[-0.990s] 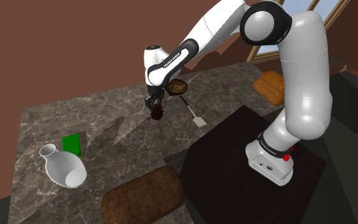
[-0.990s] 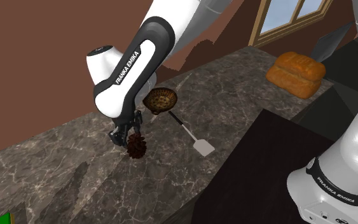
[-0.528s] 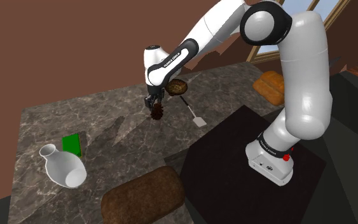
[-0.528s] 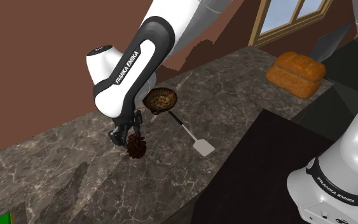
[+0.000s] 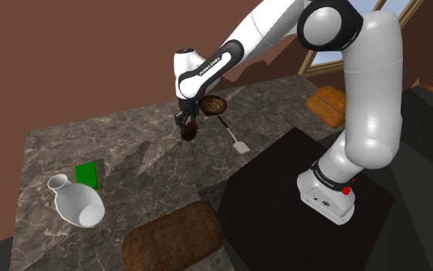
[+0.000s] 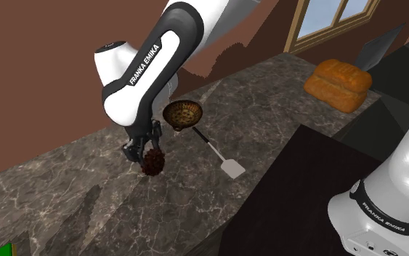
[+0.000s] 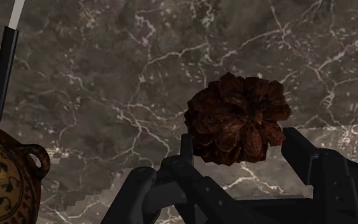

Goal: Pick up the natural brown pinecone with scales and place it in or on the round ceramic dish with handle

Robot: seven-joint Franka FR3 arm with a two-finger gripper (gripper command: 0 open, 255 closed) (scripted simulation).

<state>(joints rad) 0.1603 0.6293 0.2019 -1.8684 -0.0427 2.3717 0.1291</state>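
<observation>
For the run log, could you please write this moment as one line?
claw: shut on dark brown scaly pinecone | brown patterned round dish: empty | next: carry to dish

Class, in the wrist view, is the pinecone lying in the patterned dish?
No, the gripper clasps the pinecone, apart from the dish.

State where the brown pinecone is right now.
The pinecone is clasped in the gripper over the dark marble counter. In the second exterior view it hangs below and left of the patterned brown dish, left of the spatula.
</observation>
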